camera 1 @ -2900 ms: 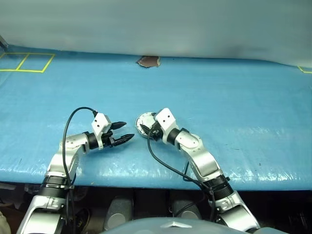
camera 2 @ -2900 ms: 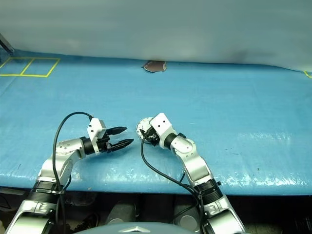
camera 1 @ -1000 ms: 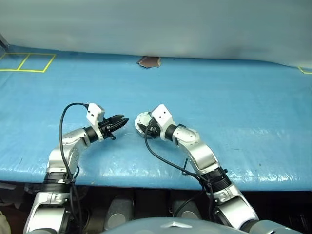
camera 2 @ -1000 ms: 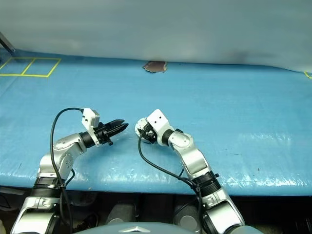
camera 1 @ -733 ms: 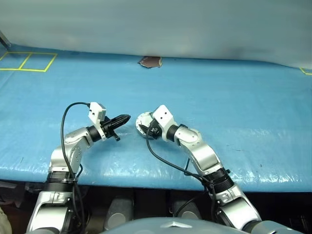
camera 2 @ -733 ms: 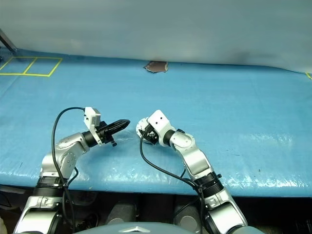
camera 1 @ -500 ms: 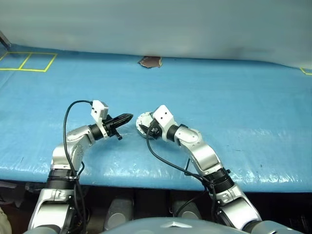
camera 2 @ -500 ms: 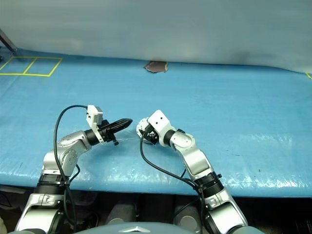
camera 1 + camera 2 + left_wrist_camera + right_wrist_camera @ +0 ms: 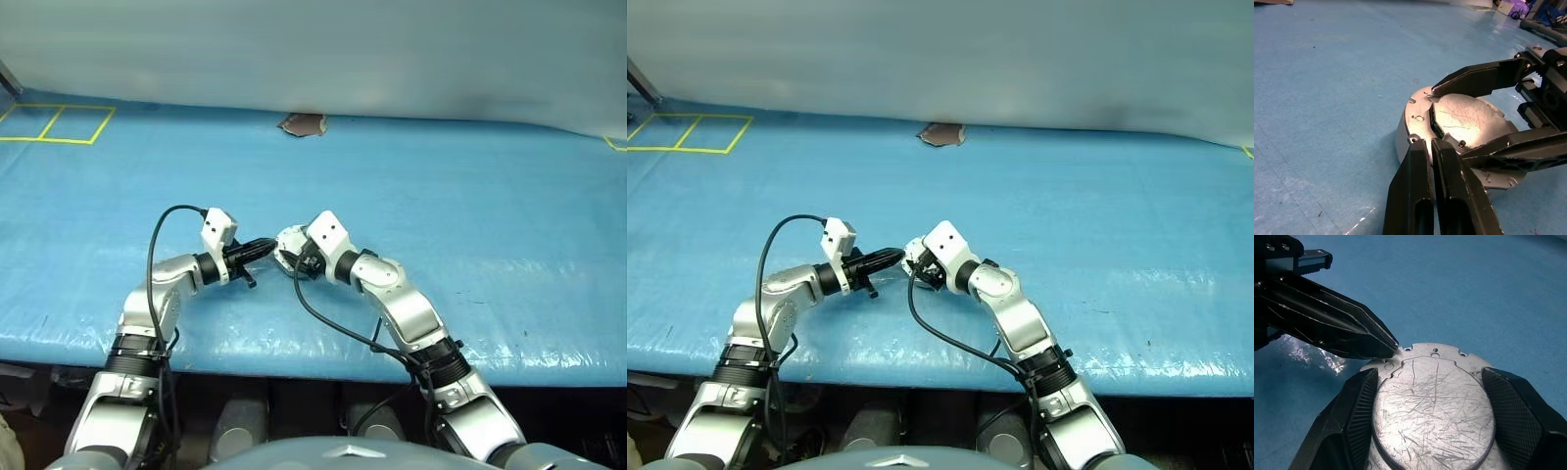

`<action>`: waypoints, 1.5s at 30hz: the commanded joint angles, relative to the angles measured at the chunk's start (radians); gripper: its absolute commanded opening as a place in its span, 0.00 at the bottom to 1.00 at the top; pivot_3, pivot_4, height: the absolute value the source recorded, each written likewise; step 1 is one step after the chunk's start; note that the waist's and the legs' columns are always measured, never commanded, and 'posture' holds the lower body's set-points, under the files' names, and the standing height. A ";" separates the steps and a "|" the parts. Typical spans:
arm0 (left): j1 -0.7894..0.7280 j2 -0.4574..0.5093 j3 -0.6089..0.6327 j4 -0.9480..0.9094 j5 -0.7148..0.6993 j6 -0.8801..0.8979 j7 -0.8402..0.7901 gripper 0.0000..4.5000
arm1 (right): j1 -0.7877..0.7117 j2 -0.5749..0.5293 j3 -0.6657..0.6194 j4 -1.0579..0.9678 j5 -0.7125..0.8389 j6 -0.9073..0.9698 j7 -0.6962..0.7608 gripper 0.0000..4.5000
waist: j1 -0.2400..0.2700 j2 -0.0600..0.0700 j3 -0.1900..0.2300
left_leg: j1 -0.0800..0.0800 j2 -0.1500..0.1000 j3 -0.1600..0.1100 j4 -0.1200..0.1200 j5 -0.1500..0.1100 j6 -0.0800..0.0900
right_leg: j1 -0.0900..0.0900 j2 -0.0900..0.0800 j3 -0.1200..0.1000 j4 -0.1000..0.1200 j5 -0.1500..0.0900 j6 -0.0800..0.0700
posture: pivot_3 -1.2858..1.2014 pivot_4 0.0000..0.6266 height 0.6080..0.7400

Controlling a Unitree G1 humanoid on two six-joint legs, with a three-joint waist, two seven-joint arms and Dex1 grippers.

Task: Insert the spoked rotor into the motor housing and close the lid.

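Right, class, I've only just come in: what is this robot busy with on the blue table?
The right gripper clasps the motor housing from both sides on the blue table, fingers spread around it. The lid is already down over the housing, its plain scratched face up. The left gripper, shut, has its tips at the housing's edge, seemingly pressing or nudging it. The rotor is out of sight, presumably inside.

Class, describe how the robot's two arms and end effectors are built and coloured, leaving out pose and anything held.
Both arms are silver-grey metal segments with black joint rings. A white boxy camera module sits at each wrist, fed by a looping black cable. The left end effector and right end effector each have two black tapering fingers; the right one's fingers show a fine cross-hatched inner texture.
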 commanded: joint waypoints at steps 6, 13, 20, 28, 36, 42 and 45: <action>-0.040 -0.017 -0.033 0.038 0.045 -0.002 0.004 0.04 | 0.033 -0.014 0.024 0.037 -0.020 0.042 0.002 0.68 | 0.004 0.000 0.000 | 0.000 0.000 0.000 0.000 0.000 0.000 | 0.000 0.000 0.000 0.000 0.000 0.000 | 0.52 0.24 1.00; -0.038 0.002 -0.080 0.077 0.110 -0.026 -0.022 0.04 | 0.035 -0.019 0.018 0.021 -0.029 0.049 -0.003 0.68 | 0.007 0.002 -0.007 | 0.001 -0.001 0.000 0.000 0.000 0.000 | 0.001 -0.001 0.000 -0.001 0.000 0.001 | 0.52 0.24 1.00; -0.032 0.000 -0.078 0.076 0.113 -0.034 -0.028 0.03 | 0.039 -0.039 0.012 -0.033 -0.011 0.078 0.024 0.84 | 0.008 0.002 -0.008 | 0.000 -0.001 -0.001 0.000 0.000 0.000 | 0.001 -0.001 0.000 -0.001 -0.001 0.001 | 0.52 0.24 1.00; -0.022 -0.002 -0.079 0.060 0.114 -0.047 -0.042 0.03 | 0.053 -0.042 -0.038 -0.178 0.024 0.039 0.011 0.99 | 0.008 0.002 -0.008 | 0.000 -0.001 -0.001 0.000 0.000 0.000 | 0.001 -0.002 -0.001 -0.001 -0.001 0.001 | 0.52 0.24 1.00; -0.022 -0.016 -0.084 0.031 0.107 -0.060 -0.060 0.03 | 0.116 0.074 -0.233 -0.303 0.187 0.205 -0.100 0.99 | 0.010 0.002 -0.008 | -0.002 -0.002 -0.001 -0.001 0.000 0.000 | -0.001 -0.002 -0.002 -0.002 -0.001 0.001 | 0.52 0.24 1.00; -0.023 -0.033 -0.076 -0.003 0.083 -0.059 -0.073 0.03 | 0.193 0.143 -0.351 -0.354 0.274 0.426 -0.219 0.99 | 0.014 0.003 -0.008 | -0.003 -0.002 -0.001 -0.001 0.000 0.000 | -0.001 -0.003 -0.002 -0.002 -0.001 0.001 | 0.52 0.24 1.00; -0.026 -0.033 -0.074 -0.027 0.080 -0.053 -0.081 0.03 | 0.222 0.199 -0.423 -0.382 0.343 0.505 -0.262 0.99 | 0.014 0.003 -0.007 | -0.003 -0.002 -0.001 -0.001 0.000 0.000 | -0.002 -0.003 -0.002 -0.002 -0.001 0.001 | 0.52 0.24 1.00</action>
